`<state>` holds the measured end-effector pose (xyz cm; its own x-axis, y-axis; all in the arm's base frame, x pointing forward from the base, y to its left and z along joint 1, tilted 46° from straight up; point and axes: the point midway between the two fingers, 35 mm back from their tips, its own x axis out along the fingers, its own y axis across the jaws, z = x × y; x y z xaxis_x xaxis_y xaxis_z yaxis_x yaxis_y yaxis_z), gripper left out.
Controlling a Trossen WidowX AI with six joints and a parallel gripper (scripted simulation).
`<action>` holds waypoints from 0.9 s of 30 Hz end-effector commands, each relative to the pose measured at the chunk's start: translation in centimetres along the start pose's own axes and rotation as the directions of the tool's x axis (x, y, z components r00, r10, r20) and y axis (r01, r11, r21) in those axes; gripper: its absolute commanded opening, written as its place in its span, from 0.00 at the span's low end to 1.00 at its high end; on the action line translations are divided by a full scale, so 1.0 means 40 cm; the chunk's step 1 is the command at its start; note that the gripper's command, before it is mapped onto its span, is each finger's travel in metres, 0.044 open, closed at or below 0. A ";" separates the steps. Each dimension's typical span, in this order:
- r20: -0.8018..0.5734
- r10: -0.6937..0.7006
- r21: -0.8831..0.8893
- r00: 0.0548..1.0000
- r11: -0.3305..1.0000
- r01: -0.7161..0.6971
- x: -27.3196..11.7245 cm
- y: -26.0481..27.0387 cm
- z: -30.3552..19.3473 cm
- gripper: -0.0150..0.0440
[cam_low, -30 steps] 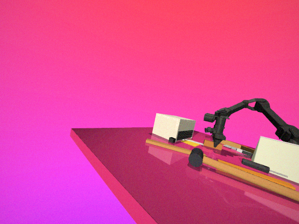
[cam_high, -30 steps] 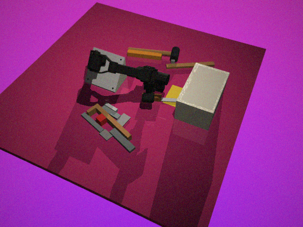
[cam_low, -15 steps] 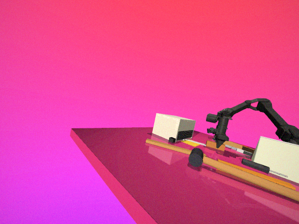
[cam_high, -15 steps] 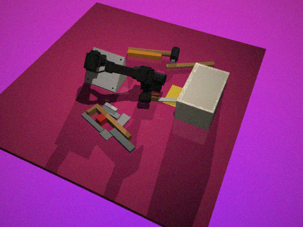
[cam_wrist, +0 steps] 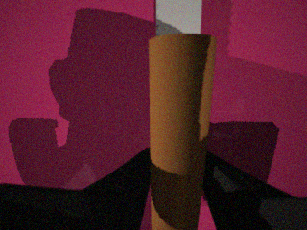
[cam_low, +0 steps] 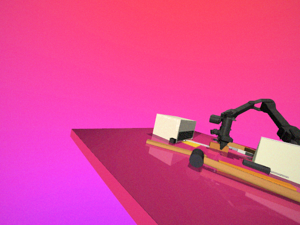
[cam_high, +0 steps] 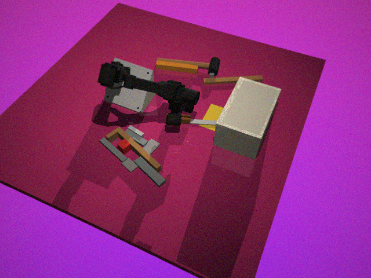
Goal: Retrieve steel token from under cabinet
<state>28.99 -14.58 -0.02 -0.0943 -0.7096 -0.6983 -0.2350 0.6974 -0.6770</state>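
My gripper (cam_high: 174, 118) (cam_low: 222, 147) (cam_wrist: 175, 154) is shut on the brown handle (cam_high: 186, 119) (cam_wrist: 178, 105) of a tool, low over the table. The tool's flat grey blade (cam_high: 202, 121) (cam_wrist: 178, 15) runs from the handle across the yellow marked area (cam_high: 211, 111) (cam_low: 190, 144) to the front of the cabinet (cam_high: 251, 108) (cam_low: 166, 127). The blade's far end is hidden at the cabinet. Dark vent slots (cam_low: 186, 136) show at the bottom of the cabinet's front. I cannot make out the steel token in any view.
A hammer with a black head (cam_high: 214, 65) (cam_low: 196, 157), an orange bar (cam_high: 177, 66) and a wooden stick (cam_high: 219, 80) (cam_low: 167, 146) lie on one side. On the other lie a wooden angled bar (cam_high: 140, 149), a red block (cam_high: 124, 145) and several grey pieces. A pale slanted box (cam_high: 128, 100) (cam_low: 278, 157) stands near the arm.
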 end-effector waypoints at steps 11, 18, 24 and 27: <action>-0.004 0.001 -0.004 1.000 1.000 -0.001 0.002 -0.001 -0.048 0.25; -0.005 0.001 -0.004 1.000 1.000 -0.001 0.002 -0.002 -0.069 0.25; -0.005 0.001 -0.005 1.000 1.000 -0.001 0.002 -0.002 -0.087 0.25; -0.005 0.001 -0.005 1.000 1.000 -0.001 0.002 -0.003 -0.096 0.25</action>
<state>25.94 -14.97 0.78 -0.0955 -0.7096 -0.6981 -0.2368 0.6974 -0.6765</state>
